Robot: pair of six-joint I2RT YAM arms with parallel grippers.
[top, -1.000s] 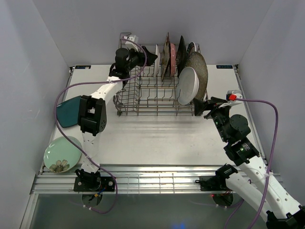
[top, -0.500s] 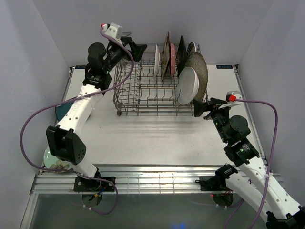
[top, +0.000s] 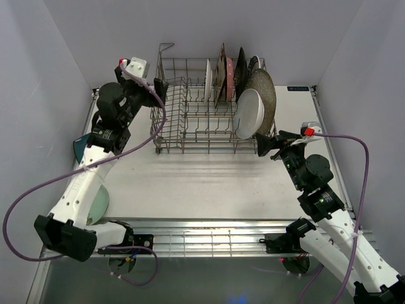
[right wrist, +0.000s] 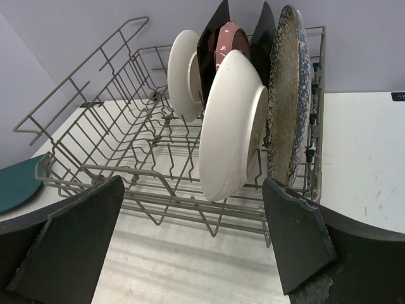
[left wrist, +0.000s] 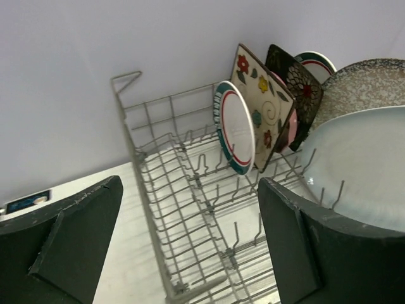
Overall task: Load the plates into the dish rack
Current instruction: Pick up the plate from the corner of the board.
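The dish rack (top: 190, 126) stands at the back middle of the table. Several plates stand upright in its right half: a teal-rimmed round (left wrist: 234, 126), a cream floral square (left wrist: 262, 101), a black floral square (left wrist: 297, 88), a speckled grey round (top: 264, 92) and a large white oval (top: 250, 114). A teal plate (top: 79, 147) and a pale green plate (top: 99, 202) lie on the table at the left, partly hidden by my left arm. My left gripper (top: 157, 88) is open and empty by the rack's back left corner. My right gripper (top: 264, 144) is open and empty at the rack's front right corner.
The rack's left half holds only bare tines (left wrist: 190, 190), with a tall wire loop (top: 166, 47) at its back left corner. The teal plate also shows in the right wrist view (right wrist: 16, 183). Grey walls close in the table on three sides.
My left gripper has drawn back leftward from beside the teal-rimmed plate to the rack's left corner, and the arm's elbow has swung to the near left. The right arm has not moved.
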